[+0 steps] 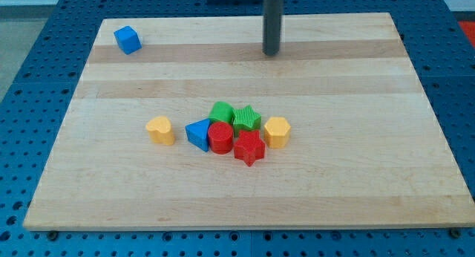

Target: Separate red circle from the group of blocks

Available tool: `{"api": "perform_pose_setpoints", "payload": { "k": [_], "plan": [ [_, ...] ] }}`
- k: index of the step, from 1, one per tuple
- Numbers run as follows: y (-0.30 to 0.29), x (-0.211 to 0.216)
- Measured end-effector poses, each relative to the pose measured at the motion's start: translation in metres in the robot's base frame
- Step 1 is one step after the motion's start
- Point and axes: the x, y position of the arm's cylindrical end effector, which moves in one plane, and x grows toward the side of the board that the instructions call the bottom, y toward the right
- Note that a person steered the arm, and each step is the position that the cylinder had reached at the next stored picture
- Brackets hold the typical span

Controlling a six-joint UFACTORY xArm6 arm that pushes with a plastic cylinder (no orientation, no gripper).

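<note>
Pale wooden worktop (356, 175) carries a tight cluster; the red circle (220, 137) is wedged among neighbours, touching the blue triangle (197, 132) and red star (249, 147). No jaws are fitted; my tip (272, 53) is held well above it toward the view's top, far from the neighbours.

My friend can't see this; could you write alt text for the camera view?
My tip hangs near the view's top, far from a cluster on the wooden board: red circle, blue triangle, green blocks, red star, yellow hexagon.
</note>
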Motion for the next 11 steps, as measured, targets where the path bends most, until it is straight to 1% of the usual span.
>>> {"api": "perform_pose_setpoints", "payload": {
  "k": [1,2,3,4,5,6,7,9,10,11],
  "plan": [
    [0.028,0.084],
    [0.033,0.086],
    [0.059,0.169],
    [0.057,0.202],
    [0.02,0.247],
    [-0.02,0.268],
    [-0.056,0.255],
    [-0.086,0.254],
    [-0.113,0.254],
    [-0.115,0.216]
  ]
}}
